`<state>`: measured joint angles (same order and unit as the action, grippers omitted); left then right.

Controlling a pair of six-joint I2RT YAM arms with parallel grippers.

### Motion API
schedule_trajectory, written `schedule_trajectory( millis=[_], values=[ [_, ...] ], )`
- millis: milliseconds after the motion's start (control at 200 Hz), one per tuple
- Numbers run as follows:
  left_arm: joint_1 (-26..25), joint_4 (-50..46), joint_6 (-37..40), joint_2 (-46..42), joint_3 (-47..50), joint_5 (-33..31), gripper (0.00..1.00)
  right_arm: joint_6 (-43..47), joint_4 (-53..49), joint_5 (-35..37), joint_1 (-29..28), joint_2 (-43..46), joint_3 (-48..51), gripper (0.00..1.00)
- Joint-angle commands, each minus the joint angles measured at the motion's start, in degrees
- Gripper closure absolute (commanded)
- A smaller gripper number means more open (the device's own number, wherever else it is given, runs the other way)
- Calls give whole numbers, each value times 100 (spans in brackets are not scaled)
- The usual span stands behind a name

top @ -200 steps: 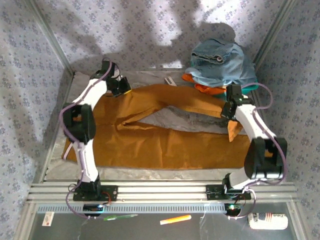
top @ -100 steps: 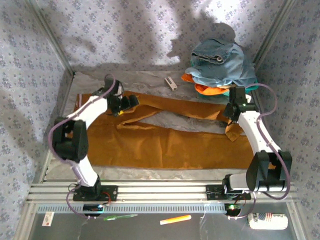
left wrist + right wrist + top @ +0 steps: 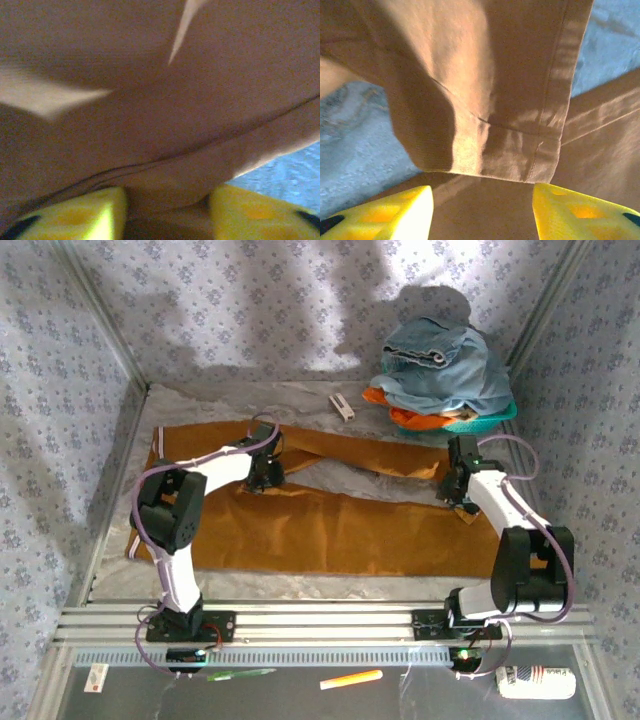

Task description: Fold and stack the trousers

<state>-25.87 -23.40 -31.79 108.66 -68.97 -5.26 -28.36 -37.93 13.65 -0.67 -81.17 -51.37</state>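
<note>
The mustard trousers lie spread across the table, one leg along the front and the other angled toward the back right. My left gripper is low on the cloth where the legs meet. In the left wrist view its yellow fingers stand apart with a fold of the trousers bulging between them. My right gripper is at the end of the back leg. It is open, and the leg's hem lies just ahead of its fingertips, over another layer of the cloth.
A teal basket at the back right holds a heap of light blue denim over orange cloth. A small white object lies at the back. Aluminium rails run along the near edge. Patterned walls close in on three sides.
The back leg, held up between both grippers a second ago, now lies flat. Both grippers opened. The left one moved right and down to the crotch; the right dropped to the hem.
</note>
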Motion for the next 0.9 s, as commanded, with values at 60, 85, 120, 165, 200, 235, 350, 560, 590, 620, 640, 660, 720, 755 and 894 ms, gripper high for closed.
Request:
schedule_trajectory(
  millis=[60, 85, 120, 165, 200, 235, 350, 560, 590, 620, 640, 660, 720, 755, 894],
  values=[
    [28, -50, 295, 243, -94, -420, 86, -176, 70, -72, 70, -318, 23, 73],
    [29, -71, 311, 240, -93, -431, 91, -183, 90, -36, 124, -354, 29, 83],
    [29, -86, 314, 223, -68, -453, 98, -210, 97, -3, 221, -389, 26, 93],
    [29, -61, 331, 172, 3, -474, 100, -219, 134, 33, 329, -387, 10, 100],
    [29, -37, 318, 105, 87, -550, 100, -237, 154, 102, 387, -345, 0, 100],
    [29, 23, 327, 19, 191, -586, 100, -271, 146, 189, 449, -290, -41, 100],
    [63, 166, 243, -395, 624, -794, 100, -191, 82, 503, 559, -173, -325, 100],
    [383, 61, -33, -1196, 1290, -987, 100, -22, -538, 1434, 578, -623, -1467, 100],
    [480, 87, -82, -1317, 1388, -963, 100, -10, -549, 1501, 574, -652, -1544, 100],
    [570, 119, -126, -1446, 1500, -912, 100, 7, -549, 1520, 581, -663, -1605, 100],
    [636, 145, -149, -1535, 1578, -873, 100, 4, -554, 1508, 584, -672, -1642, 100],
    [699, 165, -187, -1630, 1645, -821, 100, -3, -557, 1478, 595, -672, -1647, 100],
    [830, 178, -257, -1902, 1821, -760, 100, -68, -525, 1207, 609, -632, -1612, 100],
    [861, 173, -262, -2037, 1889, -753, 100, -143, -468, 958, 618, -602, -1512, 100],
    [809, -212, -40, -2067, 1515, -386, 76, -227, -14, -126, 868, -612, -935, 52]
  ],
)
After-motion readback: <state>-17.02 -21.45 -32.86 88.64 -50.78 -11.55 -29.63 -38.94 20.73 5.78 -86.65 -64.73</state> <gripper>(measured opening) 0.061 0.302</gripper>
